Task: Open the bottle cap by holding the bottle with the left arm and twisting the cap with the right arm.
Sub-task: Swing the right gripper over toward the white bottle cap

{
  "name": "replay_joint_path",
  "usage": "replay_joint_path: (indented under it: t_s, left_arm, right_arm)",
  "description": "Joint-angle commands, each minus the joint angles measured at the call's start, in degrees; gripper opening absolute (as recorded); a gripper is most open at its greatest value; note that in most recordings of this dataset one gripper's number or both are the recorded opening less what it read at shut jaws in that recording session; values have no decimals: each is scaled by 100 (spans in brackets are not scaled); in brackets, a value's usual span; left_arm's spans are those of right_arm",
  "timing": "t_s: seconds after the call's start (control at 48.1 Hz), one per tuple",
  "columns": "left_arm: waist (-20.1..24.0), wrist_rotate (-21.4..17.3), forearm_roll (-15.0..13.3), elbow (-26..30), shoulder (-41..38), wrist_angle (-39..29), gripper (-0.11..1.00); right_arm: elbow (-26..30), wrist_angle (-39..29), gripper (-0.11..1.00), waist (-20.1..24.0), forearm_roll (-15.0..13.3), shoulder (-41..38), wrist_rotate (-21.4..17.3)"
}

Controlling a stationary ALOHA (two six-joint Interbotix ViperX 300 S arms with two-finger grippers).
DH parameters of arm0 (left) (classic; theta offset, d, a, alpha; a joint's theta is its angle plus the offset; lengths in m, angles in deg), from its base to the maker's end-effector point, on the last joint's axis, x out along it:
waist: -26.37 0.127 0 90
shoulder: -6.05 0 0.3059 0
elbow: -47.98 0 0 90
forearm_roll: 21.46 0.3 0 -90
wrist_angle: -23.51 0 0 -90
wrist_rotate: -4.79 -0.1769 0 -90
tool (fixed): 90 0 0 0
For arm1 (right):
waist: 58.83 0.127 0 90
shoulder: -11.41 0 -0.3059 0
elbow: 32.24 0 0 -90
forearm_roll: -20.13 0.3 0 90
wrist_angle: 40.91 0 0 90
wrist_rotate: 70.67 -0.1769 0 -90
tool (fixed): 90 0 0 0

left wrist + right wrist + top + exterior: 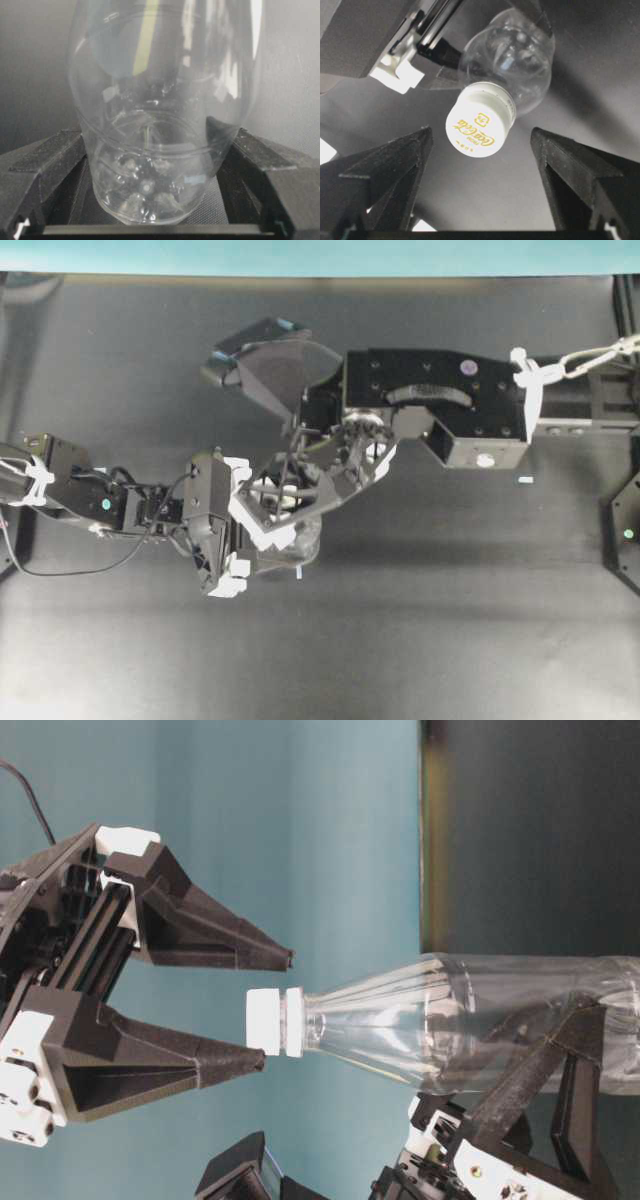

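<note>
One bottle (470,1020), one bottle cap (273,1022), two arms, a few small white scraps (525,480).

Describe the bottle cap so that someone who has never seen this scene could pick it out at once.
Start at the dark table and find the clear plastic bottle that the left gripper holds by its lower body. Follow the bottle up its narrowing neck to the cap at the tip, between the open jaws of the right gripper. It is small, round and white, with gold lettering on top.
</note>
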Motion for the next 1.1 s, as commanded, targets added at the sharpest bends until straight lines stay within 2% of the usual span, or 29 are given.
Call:
replay_joint_path:
  t_s: [0.0,0.291,0.415,0.54,0.769,0.872,0.935,0.976,1.08]
  left_arm:
    - [-9,18,18,-18,-53,-79,82]
    - [0,18,18,0,-53,-79,82]
    - [0,18,18,-9,-53,-79,82]
    - [9,18,18,-18,-62,-79,82]
    - [18,18,18,-18,-53,-105,82]
    - [18,18,18,-18,-62,-105,82]
    - [26,9,18,-18,-70,-105,82]
    - [26,9,18,-18,-79,-105,82]
    - [26,9,18,-18,-88,-105,82]
  right_arm:
    - [97,18,75,-79,-9,-9,-18]
    - [281,-79,71,-114,-9,-88,-18]
    - [343,-149,60,-123,-44,-114,0]
    - [343,-158,39,-114,-44,-114,185]
    - [369,-448,38,-132,-18,-123,615]
    - [431,-686,38,-167,-18,-149,1318]
    - [519,-791,38,-167,-18,-185,1978]
    - [615,-861,38,-158,-18,-229,2575]
    - [835,-1046,38,-158,-44,-325,3639]
